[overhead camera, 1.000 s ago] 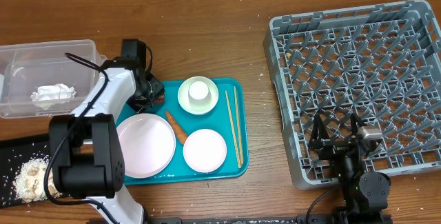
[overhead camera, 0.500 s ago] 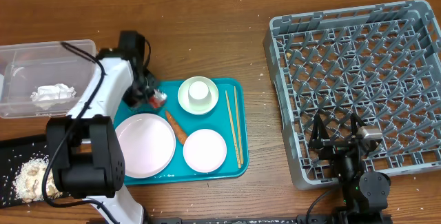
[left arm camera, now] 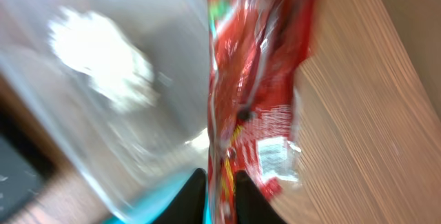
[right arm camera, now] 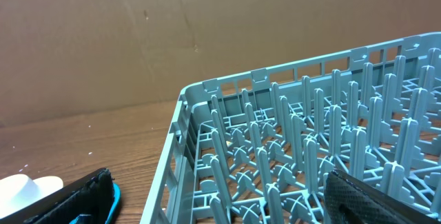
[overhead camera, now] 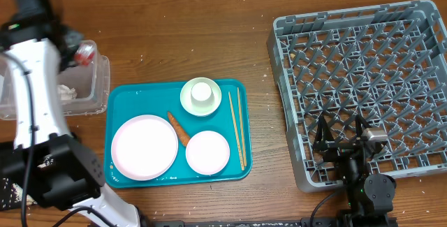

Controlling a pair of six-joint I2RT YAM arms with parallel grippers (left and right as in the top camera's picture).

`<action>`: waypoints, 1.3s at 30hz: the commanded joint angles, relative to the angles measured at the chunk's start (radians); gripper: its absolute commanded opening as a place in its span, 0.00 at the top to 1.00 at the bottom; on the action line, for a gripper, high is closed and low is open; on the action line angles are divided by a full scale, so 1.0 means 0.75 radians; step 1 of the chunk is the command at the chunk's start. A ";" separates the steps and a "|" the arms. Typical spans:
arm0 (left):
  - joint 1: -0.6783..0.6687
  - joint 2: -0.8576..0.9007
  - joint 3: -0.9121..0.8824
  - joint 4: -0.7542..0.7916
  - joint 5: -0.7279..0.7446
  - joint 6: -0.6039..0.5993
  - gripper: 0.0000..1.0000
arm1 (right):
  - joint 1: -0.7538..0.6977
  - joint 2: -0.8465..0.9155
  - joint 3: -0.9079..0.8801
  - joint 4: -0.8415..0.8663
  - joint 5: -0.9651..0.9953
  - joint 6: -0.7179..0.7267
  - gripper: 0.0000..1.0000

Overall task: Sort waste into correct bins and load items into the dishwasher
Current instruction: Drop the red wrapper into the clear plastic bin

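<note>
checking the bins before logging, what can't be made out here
napkin: overhead, mostly under the left arm; left wrist, blurred.
print on red wrapper: left wrist, motion blur.
left end of clear tub: overhead, behind that arm.
right pincer: right wrist, fingers cut by bottom edge.

Even light; red snack wrapper [left arm camera: 258,79] blurred close-up.

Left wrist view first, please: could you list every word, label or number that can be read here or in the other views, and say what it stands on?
On the red snack wrapper, pinched in the left tool: a white label patch with dark print, too blurred to read.
The same wrapper in the overhead view: too small to read.
On the dish rack and the teal tray: no text visible.
</note>
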 commanded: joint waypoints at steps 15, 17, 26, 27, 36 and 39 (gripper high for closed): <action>-0.177 0.017 0.012 -0.363 0.702 0.614 0.00 | 0.008 -0.011 -0.014 0.008 0.013 0.003 0.00; -0.279 0.017 0.005 -0.370 0.659 0.610 0.00 | 0.008 -0.011 -0.014 0.008 0.013 0.003 0.00; -0.755 0.024 0.006 -0.234 0.219 0.556 0.00 | 0.008 -0.011 -0.014 0.008 0.013 0.003 0.00; -0.765 0.024 0.010 -0.230 0.167 0.536 0.00 | 0.008 -0.011 -0.014 0.008 0.013 0.003 0.00; -0.454 0.024 0.039 -0.293 0.374 0.396 0.00 | 0.008 -0.011 -0.014 0.008 0.013 0.003 0.00; -0.336 0.024 0.039 -0.339 0.428 0.397 0.00 | 0.008 -0.011 -0.014 0.012 0.013 0.003 0.00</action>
